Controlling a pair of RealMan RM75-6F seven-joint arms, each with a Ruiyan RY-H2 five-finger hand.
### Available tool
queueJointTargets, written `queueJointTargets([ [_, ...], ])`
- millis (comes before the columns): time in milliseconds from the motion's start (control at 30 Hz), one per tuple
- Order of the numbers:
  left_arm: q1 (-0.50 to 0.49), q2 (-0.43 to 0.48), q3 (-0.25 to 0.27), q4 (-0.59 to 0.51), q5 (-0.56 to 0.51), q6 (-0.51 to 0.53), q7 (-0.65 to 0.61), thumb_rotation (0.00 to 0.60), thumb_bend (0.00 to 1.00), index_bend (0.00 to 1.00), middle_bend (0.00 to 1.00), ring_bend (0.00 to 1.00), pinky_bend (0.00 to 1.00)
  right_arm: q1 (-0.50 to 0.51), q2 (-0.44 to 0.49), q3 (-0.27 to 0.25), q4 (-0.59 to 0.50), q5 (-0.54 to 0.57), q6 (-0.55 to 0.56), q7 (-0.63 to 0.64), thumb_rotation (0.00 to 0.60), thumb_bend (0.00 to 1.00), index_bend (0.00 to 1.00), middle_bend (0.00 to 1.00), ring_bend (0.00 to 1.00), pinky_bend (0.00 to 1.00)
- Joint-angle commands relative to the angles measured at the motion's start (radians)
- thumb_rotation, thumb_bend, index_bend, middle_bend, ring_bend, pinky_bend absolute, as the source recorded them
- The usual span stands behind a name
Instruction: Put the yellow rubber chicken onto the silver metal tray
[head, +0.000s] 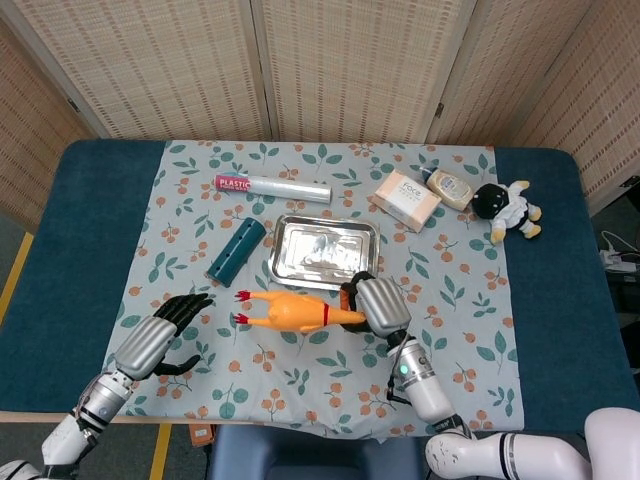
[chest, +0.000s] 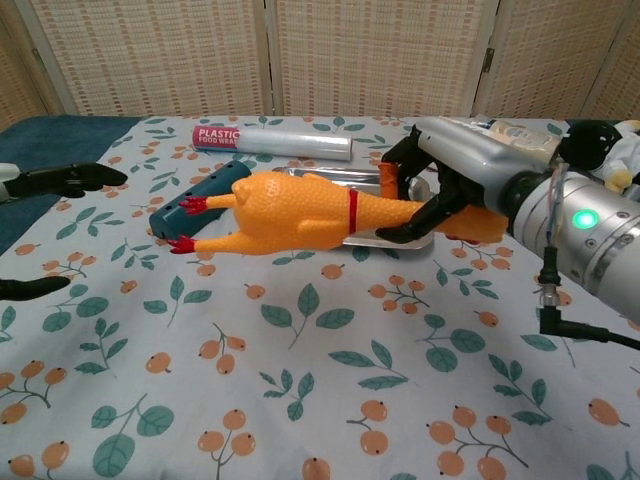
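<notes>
Gripping the chicken (head: 290, 311) by its neck end, the right hand (head: 372, 305) is seen at about 5 o'clock of the tray (head: 325, 252) in the head view; its fingers (chest: 405, 160) are closed around the neck in the chest view, where the same hand (chest: 455, 170) reaches in from 3 o'clock. The chicken (chest: 285, 212) is held clear of the cloth (head: 200, 330), lying roughly level, with its red feet pointed toward 9 o'clock and its body just off the tray's near edge; in the chest view it hides much of the tray (chest: 400, 235). The left hand (head: 160, 338) is held near the table's 8 o'clock corner with nothing in it, its dark fingers (head: 190, 302) spread apart and pointed toward the chicken's feet, well apart from them. A teal cylinder (head: 236, 251) lies at 9 o'clock of the tray, a plastic wrap roll (head: 272, 186) at 11 o'clock, a Face box (head: 405, 199) at 2 o'clock, a small packet (head: 452, 187) just beyond the box, and a plush toy (head: 506, 209) further toward 3 o'clock
</notes>
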Motion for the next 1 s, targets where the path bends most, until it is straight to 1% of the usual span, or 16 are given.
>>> queueJointTargets([
  [33,-0.055,-0.079,-0.056,-0.028,-0.072,-0.052,0.114,0.600,0.32,0.00,0.00,0.00,0.05,0.035,-0.029,0.032,0.005,0.071,-0.021,-0.046,0.600,0.33,0.92,0.68,0.92,1.00],
  [167,-0.078,-0.122,-0.075,-0.036,-0.114,-0.066,0.170,0.600,0.32,0.00,0.00,0.00,0.05,0.056,-0.053,0.042,0.023,0.111,-0.021,-0.071,0.600,0.33,0.92,0.68,0.92,1.00],
  [300,-0.098,-0.160,-0.078,-0.041,-0.130,-0.076,0.184,0.600,0.32,0.00,0.00,0.00,0.05,0.081,-0.081,0.057,0.051,0.145,-0.031,-0.079,0.600,0.33,0.92,0.68,0.92,1.00],
  [567,-0.137,-0.197,-0.082,-0.042,-0.179,-0.120,0.213,0.600,0.31,0.00,0.00,0.00,0.05,0.136,-0.128,0.081,0.081,0.213,-0.047,-0.117,0.600,0.33,0.92,0.68,0.92,1.00],
  [833,-0.173,-0.248,-0.112,0.023,-0.215,-0.118,0.248,0.600,0.31,0.00,0.00,0.00,0.05,0.165,-0.158,0.077,0.062,0.236,-0.038,-0.135,0.600,0.33,0.92,0.68,0.92,1.00],
  [1000,-0.186,-0.258,-0.110,0.026,-0.230,-0.129,0.240,0.600,0.32,0.00,0.00,0.00,0.05,0.184,-0.180,0.086,0.075,0.231,-0.027,-0.135,0.600,0.33,0.92,0.68,0.92,1.00],
])
